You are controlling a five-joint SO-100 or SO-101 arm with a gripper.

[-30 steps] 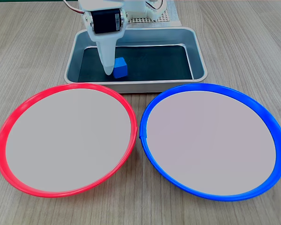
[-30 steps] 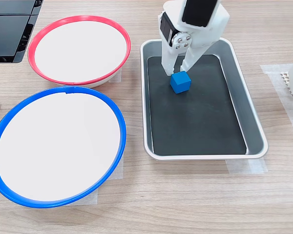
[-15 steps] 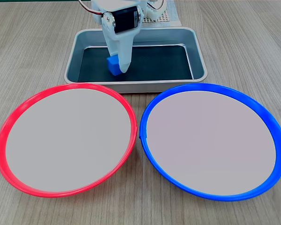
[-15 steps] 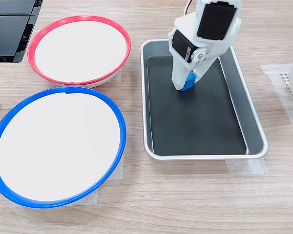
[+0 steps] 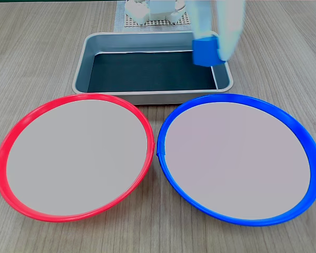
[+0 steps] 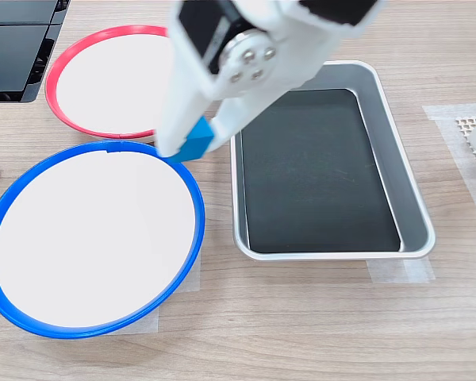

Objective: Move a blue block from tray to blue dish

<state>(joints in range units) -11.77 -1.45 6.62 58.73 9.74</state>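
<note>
The claw [image 6: 192, 147] — clenched on the blue block [image 6: 195, 145] — has swung out of the tray [image 6: 412, 238], the blue dish [image 6: 192, 190] still ahead.

Gripper [image 6: 192, 143] clamps blue block [image 6: 195, 146] between white fingers [image 6: 177, 119], tips angled down toward second exterior view's left. Blue dish [image 6: 192, 193] rim just below-left of tips. Red-rimmed dish [image 6: 57, 73] behind gripper, partly hidden. Tray [image 6: 412, 206] right of gripper, black base bare.
</note>
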